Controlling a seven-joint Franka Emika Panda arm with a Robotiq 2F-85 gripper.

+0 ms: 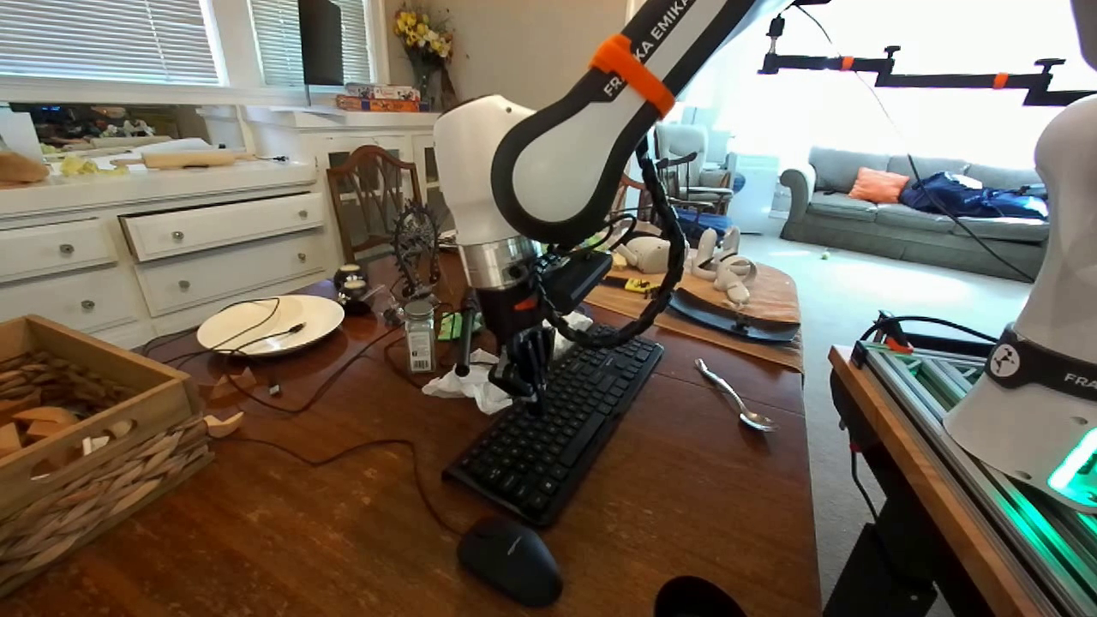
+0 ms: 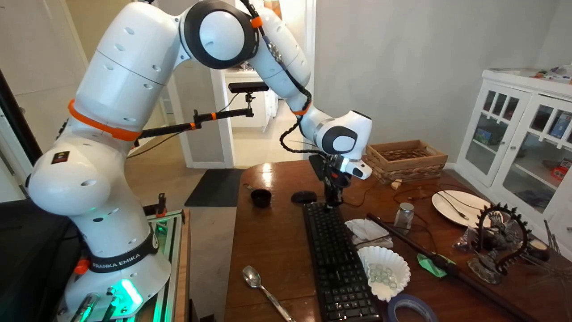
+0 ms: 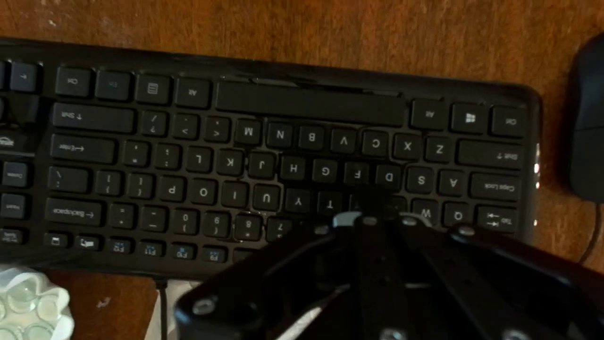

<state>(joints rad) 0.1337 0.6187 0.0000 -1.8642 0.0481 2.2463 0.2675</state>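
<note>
Keyboard [image 3: 264,165] lies on the worktop [image 1: 343,531] beneath the jaws, which stand closed together. Its letters [image 3: 293,168] are legible in the wrist view alone, which crops the mouse [image 1: 512,561]; both exterior views show that whole. Blue tape [image 2: 410,300] appears solely in an exterior view.

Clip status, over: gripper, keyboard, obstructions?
Gripper shut, pointing down at keyboard; contact unclear. Keyboard flat on table. Mouse beyond one end, not under gripper.
</note>
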